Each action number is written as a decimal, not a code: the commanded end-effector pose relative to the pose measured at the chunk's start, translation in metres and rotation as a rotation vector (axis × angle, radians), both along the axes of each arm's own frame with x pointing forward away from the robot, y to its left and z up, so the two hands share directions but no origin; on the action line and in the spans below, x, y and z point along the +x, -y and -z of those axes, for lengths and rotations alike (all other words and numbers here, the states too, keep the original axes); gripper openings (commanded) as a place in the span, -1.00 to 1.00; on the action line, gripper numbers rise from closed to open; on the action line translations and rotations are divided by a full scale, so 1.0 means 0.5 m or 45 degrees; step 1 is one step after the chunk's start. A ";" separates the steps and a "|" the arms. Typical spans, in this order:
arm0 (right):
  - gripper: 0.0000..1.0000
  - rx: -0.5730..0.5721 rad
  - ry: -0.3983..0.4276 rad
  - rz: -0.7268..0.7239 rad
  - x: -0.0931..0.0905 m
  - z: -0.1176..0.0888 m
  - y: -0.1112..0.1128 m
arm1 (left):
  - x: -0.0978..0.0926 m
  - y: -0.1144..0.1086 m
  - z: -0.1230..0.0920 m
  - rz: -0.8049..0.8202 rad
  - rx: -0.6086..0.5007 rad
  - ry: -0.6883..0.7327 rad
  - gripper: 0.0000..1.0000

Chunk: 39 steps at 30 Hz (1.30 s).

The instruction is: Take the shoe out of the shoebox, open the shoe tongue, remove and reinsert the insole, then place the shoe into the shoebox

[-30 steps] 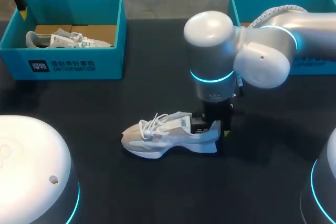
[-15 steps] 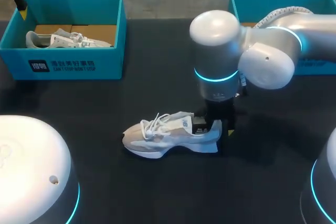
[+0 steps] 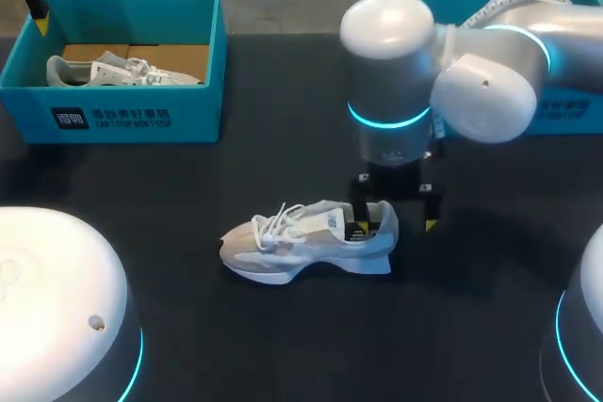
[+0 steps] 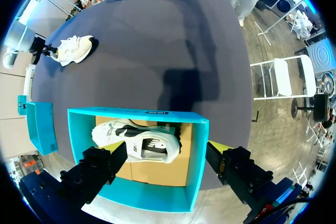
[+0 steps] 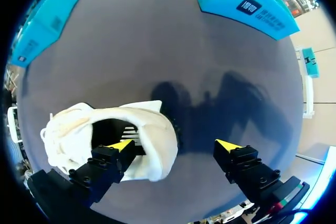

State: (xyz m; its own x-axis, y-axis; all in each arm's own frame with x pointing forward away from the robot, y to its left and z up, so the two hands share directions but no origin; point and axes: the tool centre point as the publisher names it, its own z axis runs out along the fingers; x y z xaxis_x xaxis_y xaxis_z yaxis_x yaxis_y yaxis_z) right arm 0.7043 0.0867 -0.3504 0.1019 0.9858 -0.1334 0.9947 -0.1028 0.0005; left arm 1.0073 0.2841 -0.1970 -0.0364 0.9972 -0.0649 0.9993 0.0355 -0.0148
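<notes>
Right tool (image 3: 396,211) risen, spread wide, 1 finger in shoe (image 3: 301,244), left tool (image 4: 166,153) spread too

The glossy silver right arm (image 3: 386,63) bears cyan rings (image 3: 386,121), a ribbed cable (image 3: 509,2) and a black yellow-tipped claw (image 3: 395,225).

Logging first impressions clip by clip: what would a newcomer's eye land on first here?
The white shoe standing in the middle of the black table, with the right gripper open over its heel, one finger in the shoe's opening. At the back left, a teal shoebox holds a second shoe.
</notes>
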 end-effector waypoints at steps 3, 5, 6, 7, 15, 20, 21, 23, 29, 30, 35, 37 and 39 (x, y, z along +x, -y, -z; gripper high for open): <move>1.00 0.055 0.043 -0.005 -0.009 -0.053 0.018 | -0.001 0.000 -0.002 0.000 0.004 0.001 1.00; 1.00 0.064 0.045 -0.007 -0.011 -0.066 0.021 | -0.001 0.000 -0.002 0.000 0.004 0.001 1.00; 1.00 0.062 0.045 -0.007 -0.011 -0.072 0.022 | -0.001 0.000 -0.002 0.000 0.004 0.001 1.00; 1.00 0.069 0.056 -0.011 -0.012 -0.082 0.025 | -0.001 0.000 -0.002 0.000 0.004 0.001 1.00; 1.00 0.245 0.236 -0.167 -0.021 -0.132 0.048 | -0.001 0.000 -0.002 0.000 0.004 0.001 1.00; 1.00 0.306 0.272 -0.273 -0.022 -0.148 0.073 | -0.001 0.000 -0.002 0.000 0.004 0.001 1.00; 1.00 0.321 0.279 -0.305 -0.021 -0.153 0.078 | -0.001 0.000 -0.002 0.000 0.004 0.001 1.00; 1.00 0.362 0.285 -0.366 -0.020 -0.163 0.087 | -0.001 0.000 -0.002 0.000 0.004 0.001 1.00; 1.00 0.429 0.221 -0.495 -0.005 -0.181 0.106 | -0.001 0.000 -0.002 0.000 0.004 0.001 1.00; 1.00 0.450 0.209 -0.520 -0.003 -0.183 0.111 | -0.001 0.000 -0.002 0.000 0.004 0.001 1.00; 1.00 0.647 0.280 -0.750 -0.009 -0.187 0.128 | -0.001 0.000 -0.002 0.000 0.004 0.001 1.00; 1.00 0.647 0.280 -0.750 -0.009 -0.187 0.128 | -0.001 0.000 -0.002 0.000 0.004 0.001 1.00; 1.00 0.647 0.280 -0.750 -0.009 -0.187 0.128 | -0.001 0.000 -0.002 0.000 0.004 0.001 1.00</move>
